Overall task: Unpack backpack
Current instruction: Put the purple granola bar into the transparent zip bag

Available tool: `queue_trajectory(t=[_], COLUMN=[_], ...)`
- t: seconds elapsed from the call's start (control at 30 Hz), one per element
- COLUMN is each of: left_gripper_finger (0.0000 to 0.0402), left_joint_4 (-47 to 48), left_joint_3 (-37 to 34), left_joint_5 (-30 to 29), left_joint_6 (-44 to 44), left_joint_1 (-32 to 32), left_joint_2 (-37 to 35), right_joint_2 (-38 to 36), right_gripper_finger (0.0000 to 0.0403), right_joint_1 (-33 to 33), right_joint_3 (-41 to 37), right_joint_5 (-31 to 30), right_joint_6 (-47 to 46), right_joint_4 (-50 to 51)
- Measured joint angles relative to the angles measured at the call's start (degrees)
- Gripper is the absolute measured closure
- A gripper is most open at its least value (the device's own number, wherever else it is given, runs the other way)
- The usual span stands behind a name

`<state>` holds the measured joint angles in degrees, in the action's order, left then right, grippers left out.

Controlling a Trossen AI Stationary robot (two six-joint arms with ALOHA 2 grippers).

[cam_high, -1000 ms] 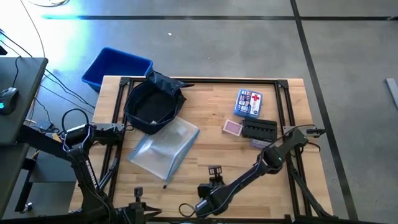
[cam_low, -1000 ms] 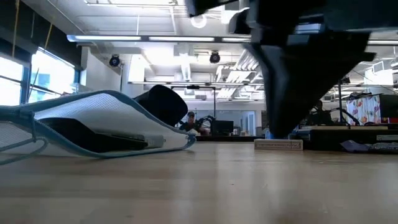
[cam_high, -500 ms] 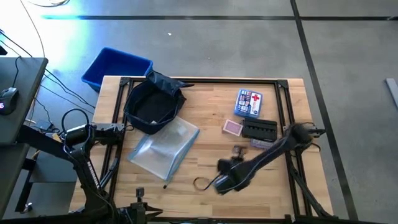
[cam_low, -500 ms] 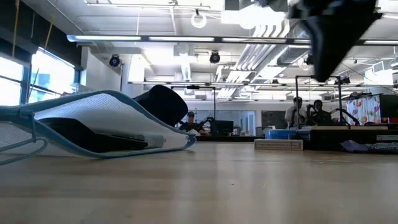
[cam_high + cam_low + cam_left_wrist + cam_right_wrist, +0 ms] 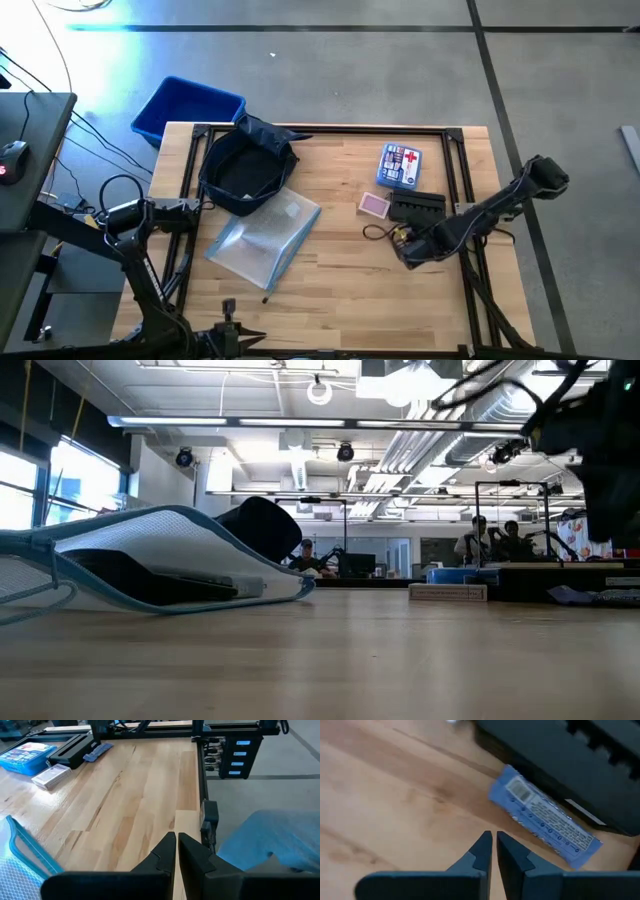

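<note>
The dark navy backpack (image 5: 245,165) sits on its base at the table's far left, with its mouth open upward; in the low view the backpack (image 5: 265,525) shows behind a clear zip pouch (image 5: 265,238). My right gripper (image 5: 400,240) hangs shut and pointing down over bare wood at the table's right. It is just short of a blue snack bar (image 5: 545,817) and a black case (image 5: 417,208). Nothing is between its fingers in the right wrist view (image 5: 493,845). My left gripper (image 5: 176,845) waits shut at the table's near edge, left of the middle.
A blue and white box (image 5: 400,165) and a pink card deck (image 5: 373,205) lie at the far right. A bright blue bin (image 5: 185,105) stands on the floor beyond the far left corner. Bare wood stretches along the near half of the table (image 5: 340,290).
My right gripper has swept from the middle of the table's near edge toward the right and far side, up to the black case. It rolled about its own axis as it went and stayed shut. It has left the front of the low view.
</note>
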<state>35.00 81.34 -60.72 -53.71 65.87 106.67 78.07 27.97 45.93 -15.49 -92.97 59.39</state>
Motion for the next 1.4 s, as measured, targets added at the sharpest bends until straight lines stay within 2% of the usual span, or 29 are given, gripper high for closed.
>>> queue_trajectory(t=[0.1, 0.47, 0.6, 0.73, 0.83, 0.93, 1.23, 1.4], left_gripper_finger=[0.0402, 0.0402, 0.0402, 0.0402, 0.0402, 0.0402, 0.0402, 0.0402], left_joint_4=[0.0, -0.4, -0.4, -0.4, -0.4, -0.4, -0.5, -0.5], left_joint_3=[0.0, 0.0, 0.0, 0.0, 0.0, 0.0, 0.0, 0.0], left_joint_5=[0.7, 1.9, 1.9, 2.2, 2.2, 2.2, 2.2, 2.3], left_joint_6=[0.0, 1.0, 1.0, 1.0, 1.0, 1.4, 1.4, 1.5], left_joint_1=[-0.4, -0.5, -0.5, -0.5, -0.5, -0.5, -0.5, -0.5], left_joint_2=[0.0, 0.0, 0.0, 0.0, 0.0, 0.0, 0.0, 0.0], right_joint_2=[-0.2, -0.1, -0.1, -0.2, -0.2, -0.1, 0.0, 0.0], right_gripper_finger=[0.035, 0.0198, 0.0165, 0.0155, 0.0166, 0.0202, 0.0385, 0.0399], right_joint_1=[-2.4, -8.7, -10.2, -11.1, -11.1, -11.1, -10.3, -6.6], right_joint_3=[-3.6, -8.3, -10.8, -12.9, -13.4, -13.5, -13.6, -10.5], right_joint_5=[2.2, 2.1, 2.1, 1.4, 0.1, -0.9, -3.0, -2.7], right_joint_6=[0.7, 4.0, 5.7, 6.0, 6.0, 5.7, 4.7, 6.1], right_joint_4=[-2.6, -9.8, -16.0, -18.7, -18.5, -18.2, -19.0, -19.9])
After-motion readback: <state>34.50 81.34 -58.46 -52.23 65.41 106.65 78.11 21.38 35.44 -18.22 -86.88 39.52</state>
